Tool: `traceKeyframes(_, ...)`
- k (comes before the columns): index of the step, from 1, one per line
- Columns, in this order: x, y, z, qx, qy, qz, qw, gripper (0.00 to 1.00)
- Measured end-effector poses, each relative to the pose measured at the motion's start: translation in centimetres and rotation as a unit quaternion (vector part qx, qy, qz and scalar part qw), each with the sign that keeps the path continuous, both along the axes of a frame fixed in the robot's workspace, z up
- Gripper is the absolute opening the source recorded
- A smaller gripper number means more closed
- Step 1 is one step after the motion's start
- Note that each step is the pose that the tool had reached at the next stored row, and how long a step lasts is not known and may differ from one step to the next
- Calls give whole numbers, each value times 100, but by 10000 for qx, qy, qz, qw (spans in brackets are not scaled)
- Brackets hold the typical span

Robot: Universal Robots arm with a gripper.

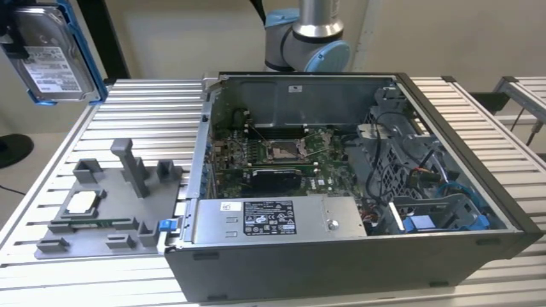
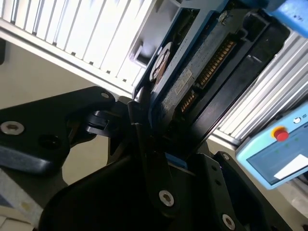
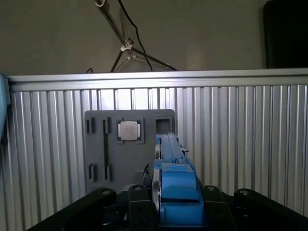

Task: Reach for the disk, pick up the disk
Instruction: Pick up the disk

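Note:
The disk, a silver-grey hard drive with a white label and a blue carrier frame, hangs upright in the air at the exterior view's top left, well above the slatted table. My gripper holds it from the exterior view's left edge. In the second wrist view the disk shows edge-on with its circuit board, clamped between the black fingers. In the first wrist view the disk's blue frame sits between the two fingers, high over the grey fixture.
An open computer case with its motherboard and a labelled power-supply box stands at the middle of the slatted table. A grey fixture plate carries a small square chip. The arm's base rises behind the case.

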State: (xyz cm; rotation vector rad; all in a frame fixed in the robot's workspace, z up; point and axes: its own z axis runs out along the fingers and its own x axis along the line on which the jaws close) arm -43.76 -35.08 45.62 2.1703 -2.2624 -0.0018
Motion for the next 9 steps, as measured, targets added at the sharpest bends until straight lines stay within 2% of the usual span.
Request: traceKeyframes(9,0,0,134,0,0,0,10000,0)
